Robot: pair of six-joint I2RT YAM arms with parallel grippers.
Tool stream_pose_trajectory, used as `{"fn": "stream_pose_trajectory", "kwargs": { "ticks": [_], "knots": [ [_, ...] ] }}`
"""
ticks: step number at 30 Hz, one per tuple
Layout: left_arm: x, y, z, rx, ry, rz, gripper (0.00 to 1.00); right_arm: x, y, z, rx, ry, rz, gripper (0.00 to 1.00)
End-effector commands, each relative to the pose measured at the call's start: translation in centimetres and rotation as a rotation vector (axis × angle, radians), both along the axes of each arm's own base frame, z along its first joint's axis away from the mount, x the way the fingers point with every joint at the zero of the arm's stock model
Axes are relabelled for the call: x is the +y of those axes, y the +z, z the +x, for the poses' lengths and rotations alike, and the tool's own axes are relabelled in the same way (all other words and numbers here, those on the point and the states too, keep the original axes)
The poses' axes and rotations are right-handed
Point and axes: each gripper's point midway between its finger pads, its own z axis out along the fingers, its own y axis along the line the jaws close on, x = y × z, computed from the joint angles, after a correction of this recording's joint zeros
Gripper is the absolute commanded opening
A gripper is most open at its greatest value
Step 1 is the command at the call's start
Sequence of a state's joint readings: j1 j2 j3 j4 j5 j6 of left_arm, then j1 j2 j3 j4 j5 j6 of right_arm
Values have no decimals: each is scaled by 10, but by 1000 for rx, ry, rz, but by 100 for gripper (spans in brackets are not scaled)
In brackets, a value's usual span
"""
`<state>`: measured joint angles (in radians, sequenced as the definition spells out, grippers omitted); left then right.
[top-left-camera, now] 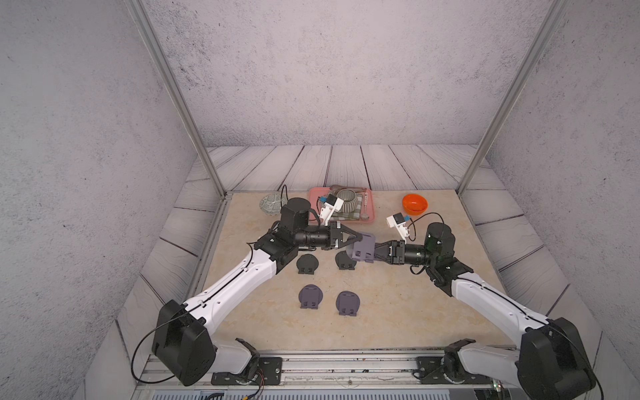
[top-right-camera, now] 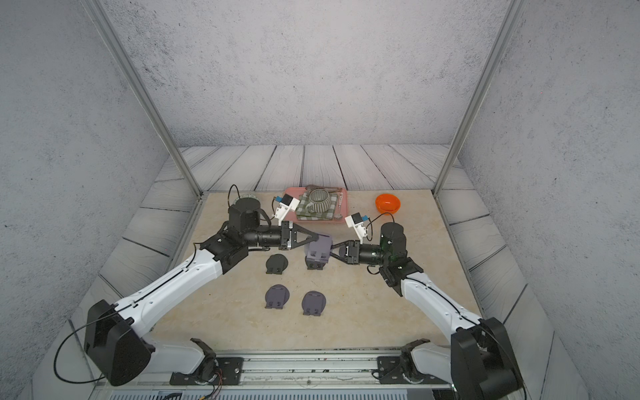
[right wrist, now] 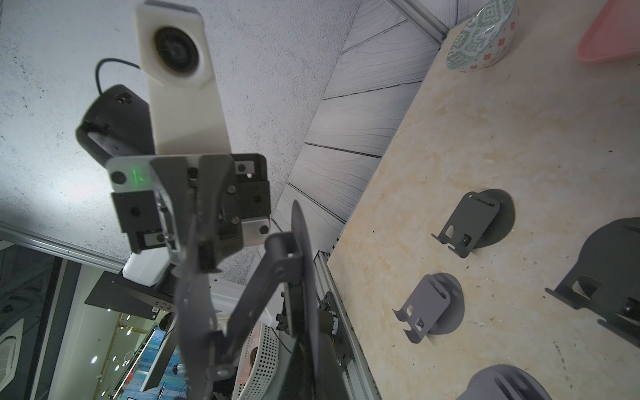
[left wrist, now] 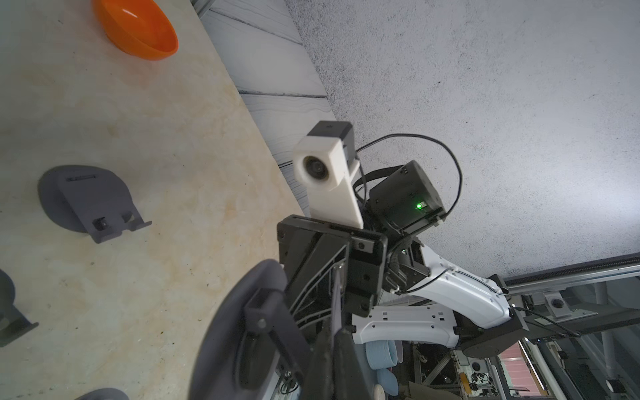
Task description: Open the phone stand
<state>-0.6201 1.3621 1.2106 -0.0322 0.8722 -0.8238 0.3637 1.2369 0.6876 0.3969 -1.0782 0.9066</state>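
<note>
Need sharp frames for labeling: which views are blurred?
Both top views: sharp, evenly lit. Left wrist: held stand soft, too close. Right wrist: stand likewise blurred, table behind sharp.

The workspace is enclosed by grey speckled walls: a far wall (top-left-camera: 329, 69), a left wall (top-left-camera: 69, 156) and a right wall (top-left-camera: 588, 138). An aluminium left post (top-left-camera: 179, 104) and right post (top-left-camera: 506, 104) are set at the far corners. A beige marble-patterned tabletop (top-left-camera: 398, 304) is bordered far, left and right by pale wood-plank panels (top-left-camera: 329, 166). A metal rail (top-left-camera: 346, 367) is mounted along the near edge. The scene is evenly lit; small ceiling lights (right wrist: 93, 360) are seen beyond the enclosure.
</note>
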Motion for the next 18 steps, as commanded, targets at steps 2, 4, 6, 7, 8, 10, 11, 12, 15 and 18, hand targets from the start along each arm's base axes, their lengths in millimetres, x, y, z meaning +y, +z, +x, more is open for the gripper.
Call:
{"fn": "stream_pose_trajectory", "kwargs": {
  "ticks": [2, 4, 6, 7, 8, 10, 11, 12, 15, 18],
  "knots": [
    [18, 173, -34, -685, 2, -249, 0, -2, -101, -31, 378, 20, -181, 0],
    [22, 184, -31, -771, 37, -223, 0, -2, -104, -32, 387, 20, -181, 0],
    [26, 193, -30, -858, 68, -212, 0, -2, -106, -32, 391, 15, -181, 0],
    [27, 195, -30, -886, 74, -207, 0, -2, -105, -32, 393, 14, -179, 0],
    [28, 196, -28, -910, 89, -195, 0, -2, -105, -31, 391, 12, -179, 0],
    [30, 193, -25, -946, 111, -168, 0, -2, -103, -31, 386, 11, -179, 0],
    [34, 192, -23, -967, 141, -151, 0, -1, -103, -31, 387, 9, -178, 0],
    [37, 190, -23, -992, 161, -145, 0, -2, -103, -30, 388, 8, -176, 0],
    [46, 180, -25, -1054, 210, -109, 0, 0, -103, -28, 401, 7, -157, 0],
    [49, 163, -21, -1058, 232, -64, 0, 4, -102, -24, 414, 20, -136, 0]
  ]
}}
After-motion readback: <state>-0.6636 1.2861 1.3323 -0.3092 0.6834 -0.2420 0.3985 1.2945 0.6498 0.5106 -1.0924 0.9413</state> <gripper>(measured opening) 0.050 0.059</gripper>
